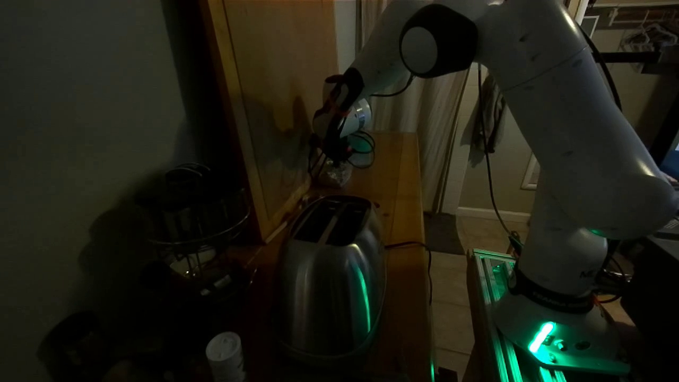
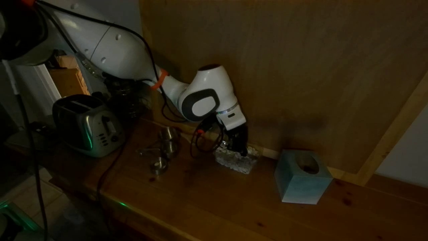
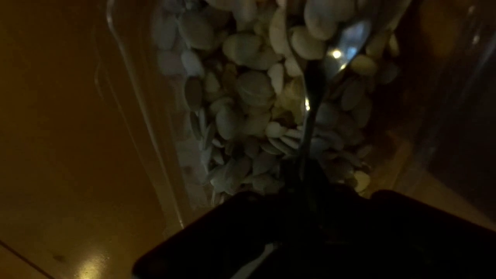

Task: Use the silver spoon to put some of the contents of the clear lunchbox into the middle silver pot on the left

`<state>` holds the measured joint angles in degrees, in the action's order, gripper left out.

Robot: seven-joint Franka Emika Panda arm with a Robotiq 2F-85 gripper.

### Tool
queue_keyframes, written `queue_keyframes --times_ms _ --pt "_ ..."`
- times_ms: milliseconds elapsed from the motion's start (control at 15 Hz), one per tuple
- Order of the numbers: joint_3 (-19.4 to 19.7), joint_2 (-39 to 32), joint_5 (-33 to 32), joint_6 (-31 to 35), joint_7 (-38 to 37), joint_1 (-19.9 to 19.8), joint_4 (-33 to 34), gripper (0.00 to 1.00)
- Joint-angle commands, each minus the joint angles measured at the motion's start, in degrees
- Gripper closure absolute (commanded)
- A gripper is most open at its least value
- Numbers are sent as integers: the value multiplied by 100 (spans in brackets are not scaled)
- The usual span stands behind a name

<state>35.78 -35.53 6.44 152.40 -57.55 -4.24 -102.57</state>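
beyond the toaster [image 1: 331,286], in an exterior view: we find the arm [image 1: 562,101] extended over the wooden counter [image 1: 403,180], with the gripper [image 1: 338,155] low at the clear lunchbox [image 1: 335,176]; its jaws are too dark for us to read from here.
clear lunchbox, in an exterior view: we locate it near the wooden panel [image 2: 284,67], between the silver pots [image 2: 158,169] and the tissue box [image 2: 302,184].
middle silver pot [image 2: 169,148]: we take it to be the central one of the three, well apart from the gripper; its inside is too dark for us to check.
jaws, in the wrist view: we see them clenched on the handle of the silver spoon [image 3: 314,85], whose bowl lies among the pale, seed-like contents [image 3: 252,89].
spoon bowl: pale pieces overlap it; whether they sit in it or beside it, we cannot tell for certain.
silver spoon, work done: we judge that it is secured and set to the contents, with scooping the step in hand.
middle silver pot, work left: as we judge it, complete the scoop, lift clear of the clear lunchbox, carry the load across and tip it in.
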Motion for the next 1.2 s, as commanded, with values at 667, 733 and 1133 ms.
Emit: queue_keyframes --times_ms 667,733,1133 --pt "406 137 -374 1529 139 328 -556 98" --pt "470 141 -391 1554 151 381 -587 98" --pt "760 388 -401 1627 308 652 -762 98"
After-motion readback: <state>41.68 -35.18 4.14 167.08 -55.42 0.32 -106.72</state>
